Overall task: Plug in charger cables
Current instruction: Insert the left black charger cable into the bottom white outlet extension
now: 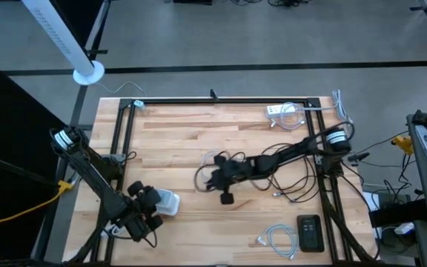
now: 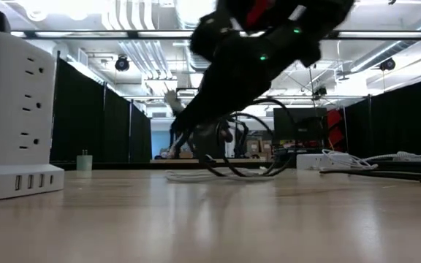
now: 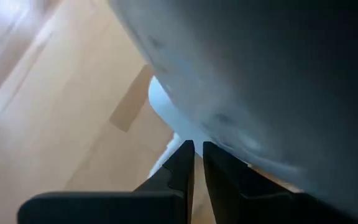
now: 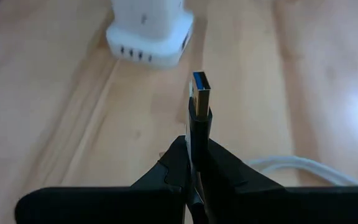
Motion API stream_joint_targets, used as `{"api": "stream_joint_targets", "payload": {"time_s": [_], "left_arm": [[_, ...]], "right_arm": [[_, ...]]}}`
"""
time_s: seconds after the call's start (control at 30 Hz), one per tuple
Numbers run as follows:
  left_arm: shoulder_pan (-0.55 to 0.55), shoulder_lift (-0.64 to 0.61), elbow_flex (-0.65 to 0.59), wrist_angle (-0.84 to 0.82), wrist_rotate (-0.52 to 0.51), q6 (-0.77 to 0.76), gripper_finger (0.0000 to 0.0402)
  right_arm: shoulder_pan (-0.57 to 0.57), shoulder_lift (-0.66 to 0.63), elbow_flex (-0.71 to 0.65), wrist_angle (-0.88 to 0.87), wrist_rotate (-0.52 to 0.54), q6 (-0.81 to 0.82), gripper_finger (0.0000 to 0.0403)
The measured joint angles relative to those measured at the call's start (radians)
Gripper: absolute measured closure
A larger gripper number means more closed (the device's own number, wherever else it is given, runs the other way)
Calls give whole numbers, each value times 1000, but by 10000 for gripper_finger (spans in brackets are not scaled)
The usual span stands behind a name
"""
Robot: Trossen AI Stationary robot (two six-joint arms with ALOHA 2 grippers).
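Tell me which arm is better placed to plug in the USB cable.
Right. The right gripper already holds the black cable's USB plug, tip aimed at the white adapter. The left gripper sits beside that adapter, holding no cable.

Robotics lab / test bay: grey concrete floor marked with black tape lines, wooden table in a black metal frame, black curtain partitions dividing work cells, exposed ceiling ducts and strip lights, monitor and gear on benches in the background
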State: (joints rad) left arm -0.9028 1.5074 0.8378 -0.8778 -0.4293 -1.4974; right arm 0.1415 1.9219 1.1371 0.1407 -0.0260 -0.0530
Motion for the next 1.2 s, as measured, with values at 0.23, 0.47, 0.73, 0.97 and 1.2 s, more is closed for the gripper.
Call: {"api": "stream_joint_targets", "payload": {"time_s": [0.23,0.47,0.73,0.97,1.2], "left_arm": [[-1,-8,153,-148,34,4,377],[-2,-10,401,-383,167,21,377],[-16,-12,599,-492,-414,213,377],[44,-5,577,-468,-648,348,377],[183,13,482,-279,-645,530,370]], "right_arm": [[26,39,131,-139,25,-45,387],[24,20,175,-144,29,-124,387],[26,11,231,-103,28,-254,387],[26,-17,246,-99,29,-318,387],[24,-25,246,-31,112,-360,387]]}}
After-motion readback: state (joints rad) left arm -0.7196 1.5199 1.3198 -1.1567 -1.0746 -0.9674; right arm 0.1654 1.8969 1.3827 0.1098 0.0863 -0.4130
